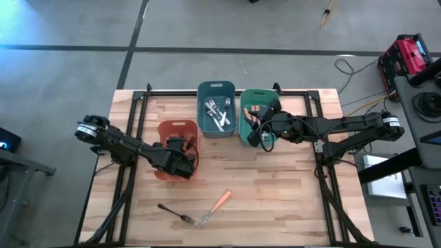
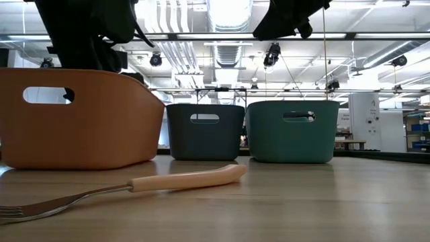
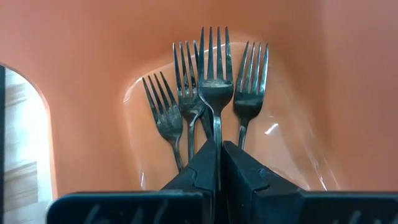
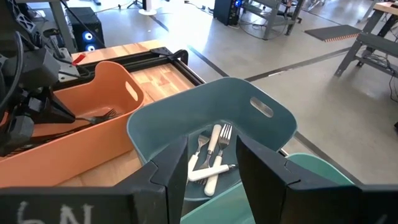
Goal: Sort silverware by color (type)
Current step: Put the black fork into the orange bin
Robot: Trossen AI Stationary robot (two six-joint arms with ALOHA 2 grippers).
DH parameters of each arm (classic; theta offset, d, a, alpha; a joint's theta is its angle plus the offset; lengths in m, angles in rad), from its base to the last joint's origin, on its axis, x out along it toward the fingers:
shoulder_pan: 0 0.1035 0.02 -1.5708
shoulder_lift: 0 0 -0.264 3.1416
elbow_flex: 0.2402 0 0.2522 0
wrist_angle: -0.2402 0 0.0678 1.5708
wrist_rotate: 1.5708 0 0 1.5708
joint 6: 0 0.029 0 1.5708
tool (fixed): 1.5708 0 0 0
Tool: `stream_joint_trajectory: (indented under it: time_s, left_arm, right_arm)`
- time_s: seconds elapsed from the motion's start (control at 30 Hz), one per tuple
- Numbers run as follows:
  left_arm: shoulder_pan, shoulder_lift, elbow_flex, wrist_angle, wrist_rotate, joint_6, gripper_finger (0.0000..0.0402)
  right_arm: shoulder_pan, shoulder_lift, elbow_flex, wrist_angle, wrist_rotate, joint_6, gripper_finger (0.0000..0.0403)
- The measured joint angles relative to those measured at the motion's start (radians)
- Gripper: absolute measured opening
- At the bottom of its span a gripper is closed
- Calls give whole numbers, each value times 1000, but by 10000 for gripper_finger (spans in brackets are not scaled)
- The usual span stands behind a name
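Note:
My left gripper [image 1: 178, 153] reaches into the salmon bin [image 1: 165, 131] and is shut on a dark fork [image 3: 213, 68]. Three more dark forks [image 3: 186, 93] lie on the bin floor beneath it. My right gripper [image 4: 211, 163] hovers open with nothing between its fingers, over the green bin [image 1: 249, 100], looking toward the blue bin [image 4: 186, 118], which holds silver utensils [image 4: 214, 149]. A dark fork [image 1: 173, 211] and an orange-handled fork [image 1: 215, 204] lie flat on the table near its front edge. My left gripper pinches the dark fork's handle [image 3: 217, 132] between its two fingers, which slant down into the salmon bin. The fork runs on along the fingers, tines [image 3: 213, 46] ahead, above the other forks. Whether it touches them or the bin wall, I cannot tell.
The three bins stand close together at the middle and far part of the wooden table [image 1: 296, 200]. In the low view the orange-handled fork [image 2: 134, 185] lies in front of the salmon bin [image 2: 74, 117]. Black frame rails [image 1: 138, 110] run along the table's sides.

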Motion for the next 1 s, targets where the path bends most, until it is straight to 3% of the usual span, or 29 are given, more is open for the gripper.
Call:
stream_joint_trajectory:
  time_s: [0.37, 0.5, 1.0]
  left_arm:
    - [2, 0, -47, 37, -47, -28, 1]
    - [2, 0, -93, 106, -46, -32, 1]
    - [4, 0, -138, 128, -17, -35, 5]
  right_arm:
    - [0, 0, 0, 0, 0, -1, 127]
    - [0, 0, 0, 0, 0, -1, 127]
    - [0, 0, 0, 0, 0, -1, 127]
